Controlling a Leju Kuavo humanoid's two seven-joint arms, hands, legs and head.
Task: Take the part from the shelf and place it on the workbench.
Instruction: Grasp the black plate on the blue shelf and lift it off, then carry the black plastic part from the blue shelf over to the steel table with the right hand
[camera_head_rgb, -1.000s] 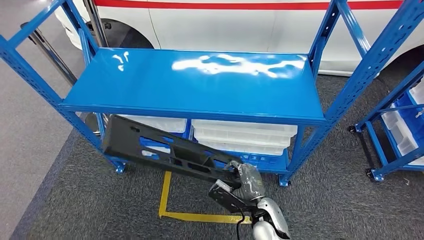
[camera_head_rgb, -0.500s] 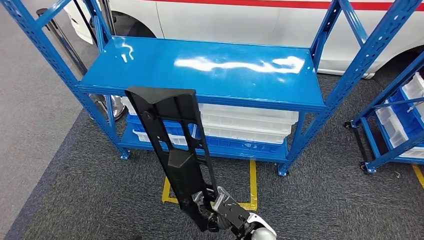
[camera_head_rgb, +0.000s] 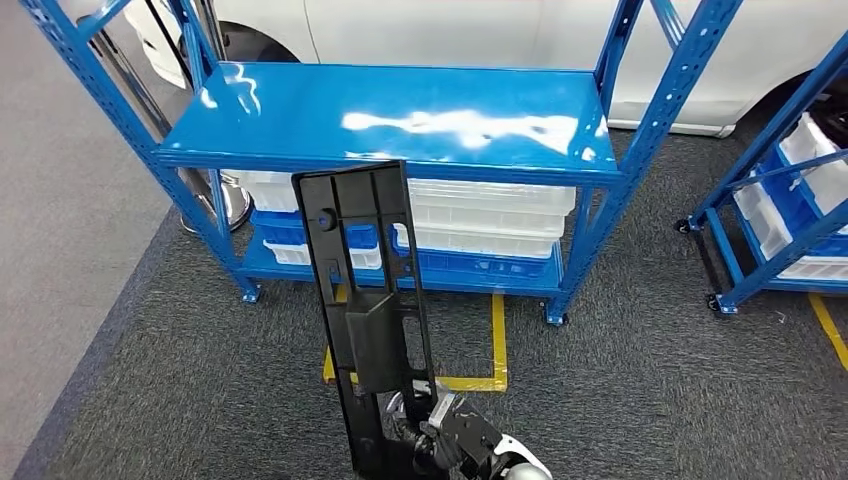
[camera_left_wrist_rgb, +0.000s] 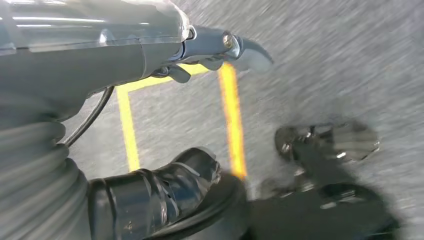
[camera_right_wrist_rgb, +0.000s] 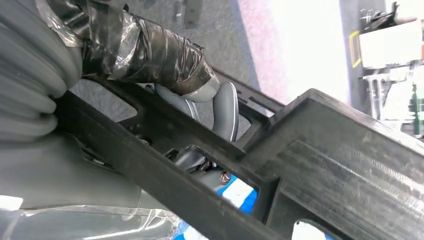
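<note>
The right hand (camera_head_rgb: 440, 440) grips the long black part (camera_head_rgb: 367, 300) at its low end — the part stands almost upright before the blue shelf (camera_head_rgb: 390, 115). The left hand (camera_left_wrist_rgb: 150, 75) looks blurry over the floor — it is open.

The lower end of the black part (camera_head_rgb: 365, 310) runs off the near edge of the head view, and the right hand (camera_head_rgb: 440, 440) holding it is partly cut off there, its fingers mostly hidden behind the part. In the right wrist view the part (camera_right_wrist_rgb: 320, 165) covers most of the fingers (camera_right_wrist_rgb: 225, 112). The left wrist view is motion-blurred; the left hand (camera_left_wrist_rgb: 200, 55) is visible, and it is spread open. The blue shelf (camera_head_rgb: 400, 115) uprights leave the far edge
</note>
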